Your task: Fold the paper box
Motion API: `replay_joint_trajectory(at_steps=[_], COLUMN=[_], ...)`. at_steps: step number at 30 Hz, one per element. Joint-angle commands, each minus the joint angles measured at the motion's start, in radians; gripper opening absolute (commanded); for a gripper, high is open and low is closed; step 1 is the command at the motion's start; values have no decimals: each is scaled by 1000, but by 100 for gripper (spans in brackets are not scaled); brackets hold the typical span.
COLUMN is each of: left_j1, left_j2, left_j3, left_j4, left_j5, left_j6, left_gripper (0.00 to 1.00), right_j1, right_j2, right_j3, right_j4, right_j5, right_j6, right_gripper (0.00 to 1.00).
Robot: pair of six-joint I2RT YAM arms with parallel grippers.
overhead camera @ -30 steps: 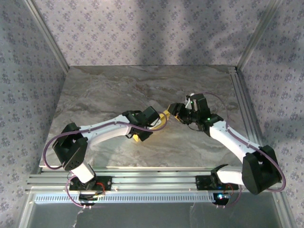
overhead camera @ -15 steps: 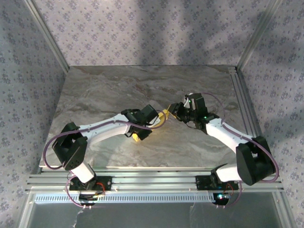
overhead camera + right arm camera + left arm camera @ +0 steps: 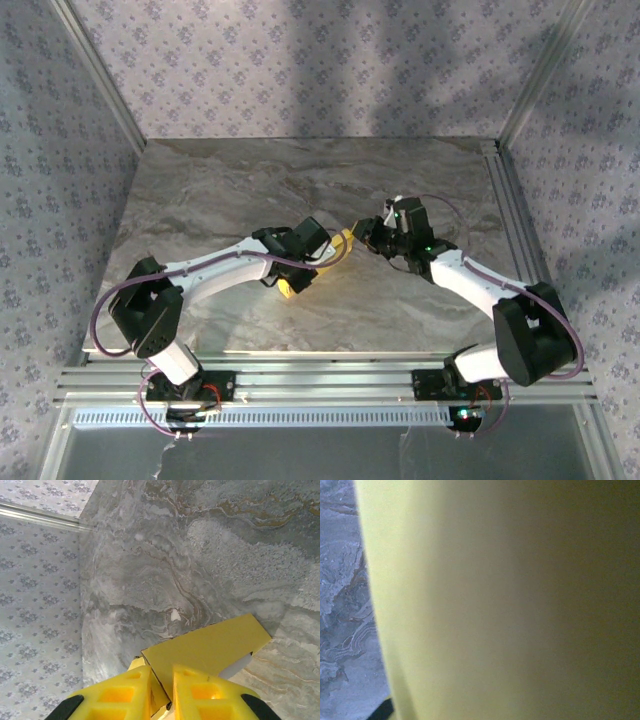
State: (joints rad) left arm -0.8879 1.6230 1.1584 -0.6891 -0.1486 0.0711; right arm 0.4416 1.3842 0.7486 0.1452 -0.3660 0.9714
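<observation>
Paper box: the paper box (image 3: pixel 346 244) is held up off the marble worktop (image 3: pixel 250 190), mid-worktop, between the two arms. Its yellow side faces out, and one flat flap juts past the right hand.
Right hand: the right hand (image 3: pixel 162 692) has its yellow fingers (image 3: pixel 200 692) drawn nearly together, and the flap's edge runs down into the slit between them. To me it looks not yet pinched on the card.
Left hand: the left hand (image 3: pixel 312 262) sits over the box's other end. Yellow card is pressed right up against its camera, and I cannot tell whether it is open or closed.
Handling: I'd judge it light, thin and springy. It should crease readily along the scored lines and crumple or slip if squeezed elsewhere.
Where to hold: take it by a flap edge near a fold line, with the other hand steadying the main panel.
Container: the box itself is the only one here. Whether anything lies inside, I cannot tell.
</observation>
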Motion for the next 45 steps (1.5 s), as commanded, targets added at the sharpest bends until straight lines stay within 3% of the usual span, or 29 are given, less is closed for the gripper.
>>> replay_joint_trajectory(at_steps=[1,7,18,32,41,45], left_j1=[8,12,26,32,45,57], left_j2=[-27,-44,-56,-189,-283,-286], left_j3=[-15,-17,-24,-34,-27,-18], left_j4=[4,34,46,68,71,44], left_j5=[23,29,36,81,121,121], left_j6=[-8,-21,-26,-94,-212,-264], left_gripper=[27,35,42,50,47,30], right_j1=[18,33,63,83,85,85], right_j2=[39,59,93,70,56,49], right_j3=[-30,-9,25,46,53,52], right_j4=[-145,-178,-250,-271,-277,-278], right_j5=[66,106,186,217,222,223], right_j6=[-57,-85,-112,-120,-121,-119], right_gripper=[17,14,4,4,4,4])
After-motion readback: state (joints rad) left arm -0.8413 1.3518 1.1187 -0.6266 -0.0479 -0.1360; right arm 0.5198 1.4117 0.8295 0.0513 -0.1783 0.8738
